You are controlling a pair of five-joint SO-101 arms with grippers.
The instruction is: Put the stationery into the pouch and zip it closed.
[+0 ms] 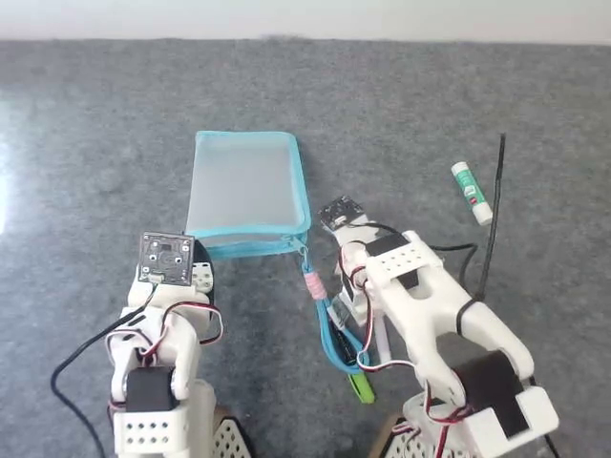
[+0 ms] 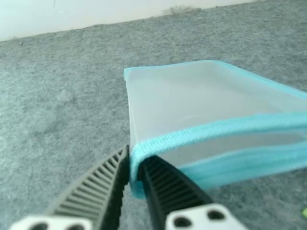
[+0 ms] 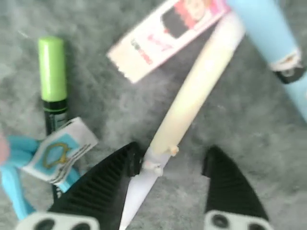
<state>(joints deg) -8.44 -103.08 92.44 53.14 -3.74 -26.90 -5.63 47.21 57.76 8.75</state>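
At the left, the left gripper (image 2: 134, 159) is pressed together on the near corner of the turquoise zip trim of the translucent pouch (image 2: 192, 100). The pouch lies flat on the grey felt table (image 1: 95, 143) with its zip edge turned toward the arms. This pinch is best kept firm and slightly raised, so that the mouth is held agape for loading. Farther right, the right gripper (image 3: 175, 154) is half open, and the middle of a cream pen (image 3: 192, 100) lies between its jaws, close against 1 of them. The step in hand is judged to be the pickup of this pen. The jaws should be centred over the barrel, lowered to the felt and closed across the pen rather than along it, so that it is neither rolled away nor levered up. The green highlighter (image 3: 52, 67) and the pink-and-white packet (image 3: 163, 33) nearby should be left undisturbed. A glue stick (image 1: 471, 193) lies well apart at the far right. Print is carried by the packet, by a small tag (image 3: 60, 149) and by the glue stick's label, but none of it is clear enough to be read.
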